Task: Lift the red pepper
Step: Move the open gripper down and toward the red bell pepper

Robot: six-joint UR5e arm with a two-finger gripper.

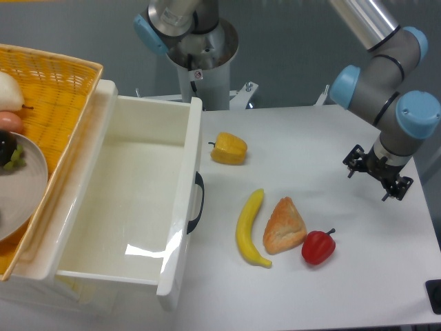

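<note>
One arm works here, and its claw (377,176) hangs above the right side of the worktop (386,276), holding nothing. Its dark fingers stand apart, though at this size I cannot tell how wide the gap really is. The red pepper (318,247) lies on the worktop toward the front edge, well apart from the claw and nearer the camera than it. Its short dark stem points up and to the right. On its left the pepper sits just beside the pastry (283,226), perhaps touching it; the banana (250,229) lies beyond that.

The step in hand, as I judge it, is the approach. To do it well the claw should travel over the pepper first and descend straight down, not sweep in low. The fingers should likely close front to back, because a finger coming down on the left would land on the pastry. The skin looks glossy and the body rounded, so a grip around the widest part, below the stem, seems safest against slipping. The yellow pepper (229,148) near the white drawer (180,227) is not the target
</note>
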